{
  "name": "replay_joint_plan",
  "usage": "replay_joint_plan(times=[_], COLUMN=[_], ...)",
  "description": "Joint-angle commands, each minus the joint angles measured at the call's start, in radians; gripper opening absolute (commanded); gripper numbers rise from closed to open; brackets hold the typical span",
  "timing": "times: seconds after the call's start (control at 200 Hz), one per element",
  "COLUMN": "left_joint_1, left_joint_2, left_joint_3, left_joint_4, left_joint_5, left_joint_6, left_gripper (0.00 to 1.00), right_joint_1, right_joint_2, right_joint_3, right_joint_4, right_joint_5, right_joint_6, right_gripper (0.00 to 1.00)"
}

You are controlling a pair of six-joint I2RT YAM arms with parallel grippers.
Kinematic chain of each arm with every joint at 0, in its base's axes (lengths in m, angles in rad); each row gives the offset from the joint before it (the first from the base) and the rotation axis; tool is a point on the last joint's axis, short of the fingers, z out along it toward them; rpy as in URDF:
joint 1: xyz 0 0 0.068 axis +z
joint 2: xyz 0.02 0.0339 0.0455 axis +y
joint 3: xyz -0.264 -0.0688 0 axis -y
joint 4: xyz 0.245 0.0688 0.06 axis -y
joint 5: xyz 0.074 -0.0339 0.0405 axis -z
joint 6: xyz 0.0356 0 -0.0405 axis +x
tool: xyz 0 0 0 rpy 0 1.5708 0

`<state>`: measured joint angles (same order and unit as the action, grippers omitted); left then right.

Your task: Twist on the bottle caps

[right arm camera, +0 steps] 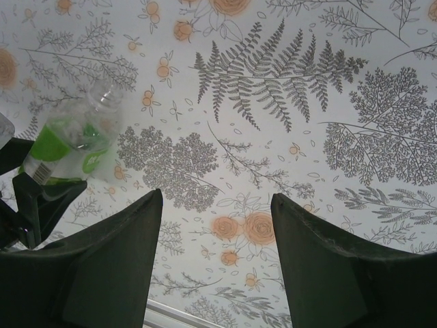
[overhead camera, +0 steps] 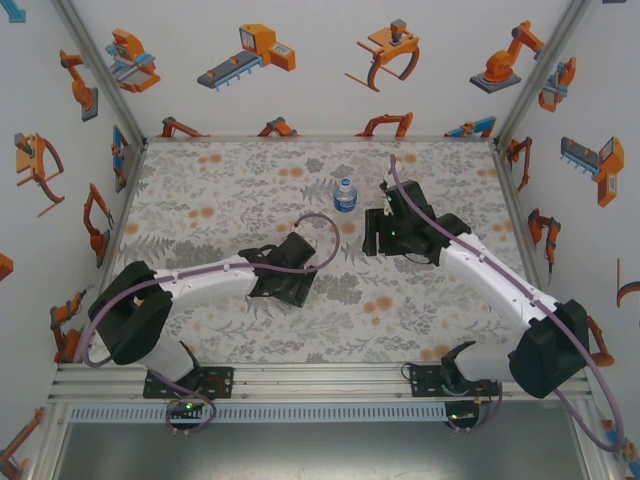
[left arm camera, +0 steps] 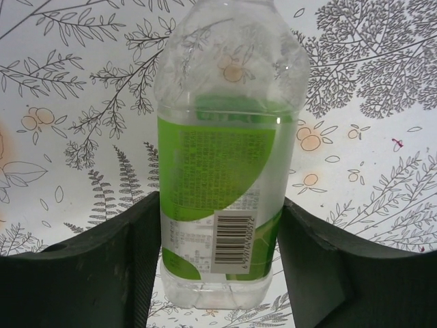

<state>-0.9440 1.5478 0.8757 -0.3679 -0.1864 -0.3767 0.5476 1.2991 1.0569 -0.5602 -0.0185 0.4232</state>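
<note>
A green-labelled bottle (left arm camera: 218, 137) of clear plastic lies between the fingers of my left gripper (left arm camera: 218, 201). Both pads flank its sides low on the label, and the gripper is closing on it. In the right wrist view the same bottle (right arm camera: 65, 143) lies at the far left, its open neck pointing away from the gripper. My right gripper (right arm camera: 216, 195) hovers open above the floral cloth with nothing between its fingers. From above, the left gripper (overhead camera: 285, 272) and right gripper (overhead camera: 380, 235) sit mid-table. A blue-labelled bottle (overhead camera: 345, 195) stands upright behind them. Loose bottle caps are out of view.
The floral table cover (overhead camera: 220, 190) is walled by white panels with orange robot pictures (overhead camera: 250, 50). A purple cable (overhead camera: 325, 240) loops over the left wrist. An aluminium rail (overhead camera: 320, 385) runs along the near edge.
</note>
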Motion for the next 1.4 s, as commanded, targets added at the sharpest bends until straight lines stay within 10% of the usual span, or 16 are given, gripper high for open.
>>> replay_joint_plan(times=[0.0, 0.486, 0.821, 1.041, 1.397], left_joint_1=[-0.009, -0.009, 0.019, 0.121, 0.347], left_joint_2=[0.011, 0.023, -0.125, -0.252, -0.438], left_joint_3=[0.028, 0.038, 0.088, 0.098, 0.107], left_joint_4=[-0.047, -0.048, -0.077, -0.054, -0.037], left_joint_5=[-0.009, -0.012, -0.011, 0.107, 0.348], left_joint_6=[0.003, 0.025, 0.126, 0.207, 0.333], left_gripper=[0.60, 0.46, 0.36, 0.27, 0.10], right_joint_1=[0.006, 0.005, 0.004, 0.002, 0.003], right_joint_2=[-0.026, -0.032, -0.076, -0.162, -0.266], right_joint_3=[-0.013, 0.017, 0.057, -0.009, -0.178], right_joint_4=[0.000, -0.031, -0.153, -0.157, -0.182], right_joint_5=[-0.011, -0.024, 0.035, 0.080, 0.091], right_joint_6=[0.013, 0.013, -0.064, -0.071, 0.042], right_gripper=[0.60, 0.60, 0.82, 0.99, 0.97])
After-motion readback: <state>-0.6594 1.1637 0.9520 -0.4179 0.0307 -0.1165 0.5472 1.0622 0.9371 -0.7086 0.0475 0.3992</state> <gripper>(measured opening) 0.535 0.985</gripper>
